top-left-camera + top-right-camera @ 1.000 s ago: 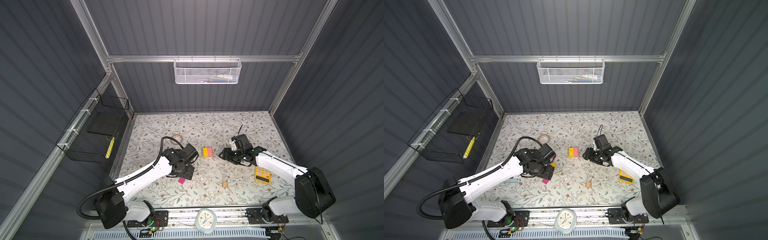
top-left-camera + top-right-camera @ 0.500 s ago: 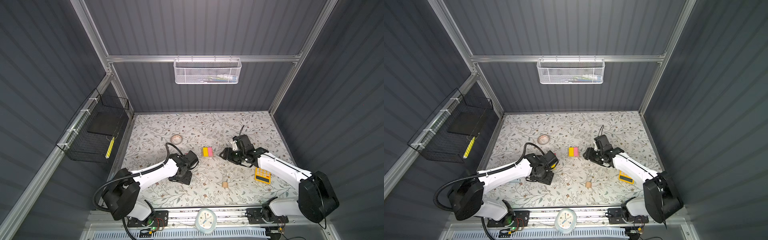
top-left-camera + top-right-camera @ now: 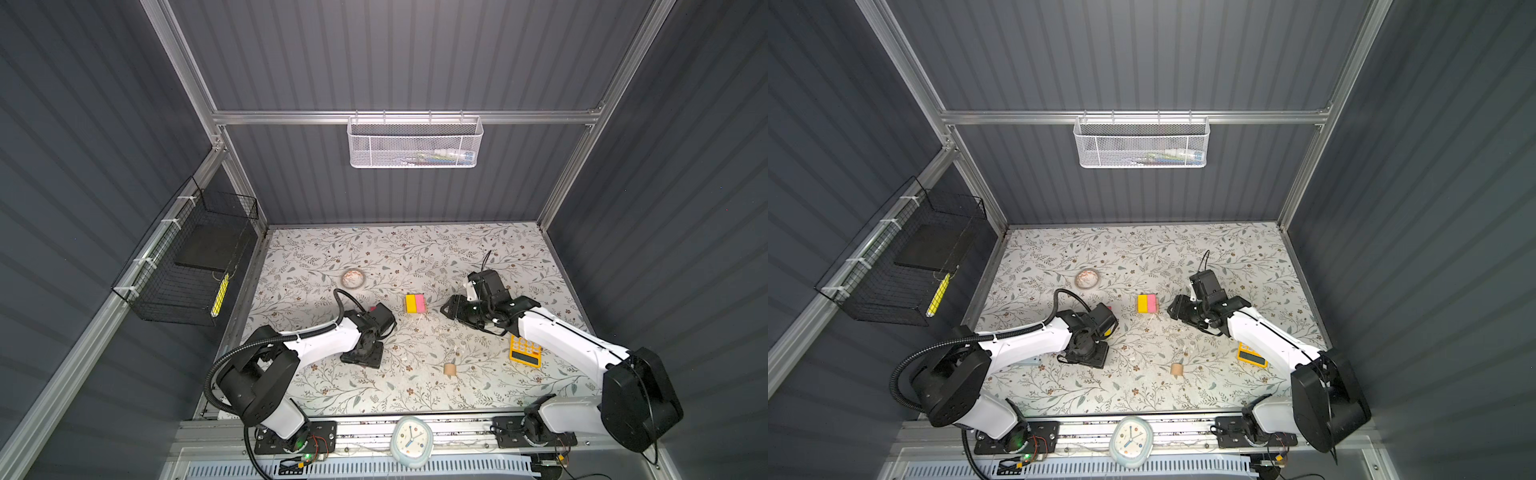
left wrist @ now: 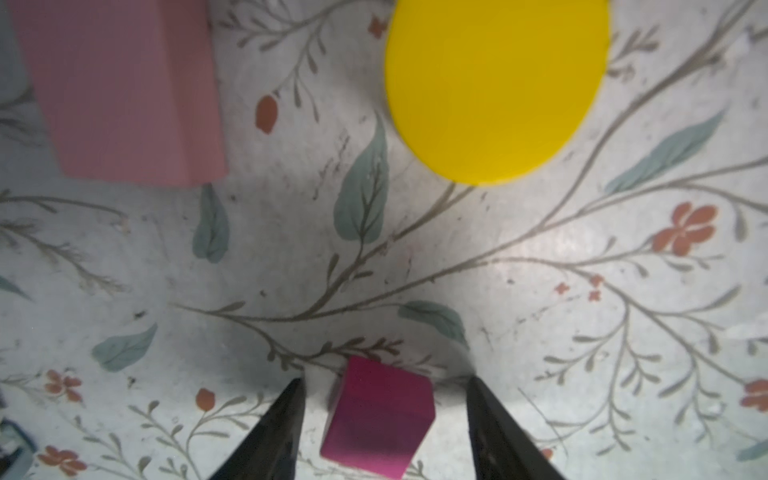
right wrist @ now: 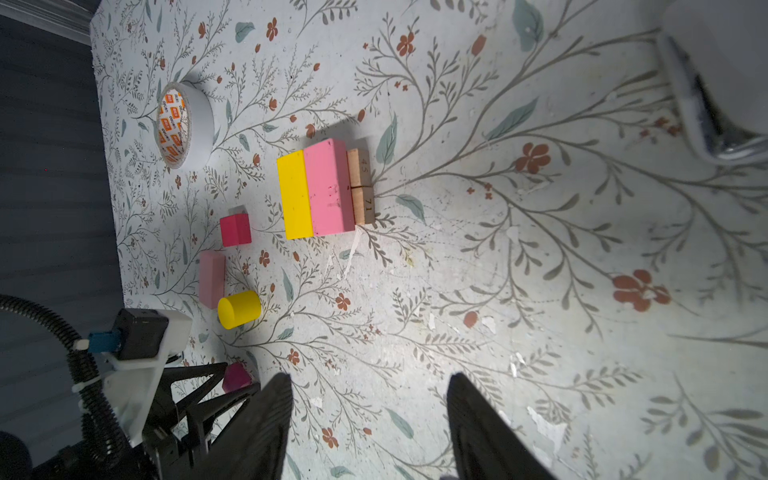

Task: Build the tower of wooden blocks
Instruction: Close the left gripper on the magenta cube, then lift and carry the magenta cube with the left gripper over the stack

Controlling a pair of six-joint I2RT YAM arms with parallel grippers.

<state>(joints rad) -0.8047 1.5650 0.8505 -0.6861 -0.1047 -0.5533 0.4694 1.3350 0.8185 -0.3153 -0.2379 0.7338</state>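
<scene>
The tower's base [image 3: 415, 303] is a yellow bar [image 5: 294, 195] and a pink bar [image 5: 328, 187] lying side by side on tan blocks [image 5: 361, 187]. My left gripper [image 4: 385, 379] is down at the table, open, with a magenta cube [image 4: 378, 415] between its fingers and a gap on each side. Close by lie a pale pink bar [image 4: 120, 91], a yellow cylinder [image 4: 494, 83] and another magenta cube [image 5: 235, 230]. A tan cylinder [image 3: 449, 369] lies alone toward the front. My right gripper [image 5: 370, 376] hangs open and empty just right of the base.
A tape roll [image 3: 353, 278] lies behind the left arm. The yellow-orange calculator [image 3: 525, 351] sits by the right arm, and a small white stapler [image 5: 715, 83] lies near the right wrist. A clock [image 3: 412, 440] rests on the front rail. Wire baskets hang on the left and back walls.
My left arm has come down and forward over the magenta cube, and its jaws have narrowed around it. The right arm has hardly moved.
</scene>
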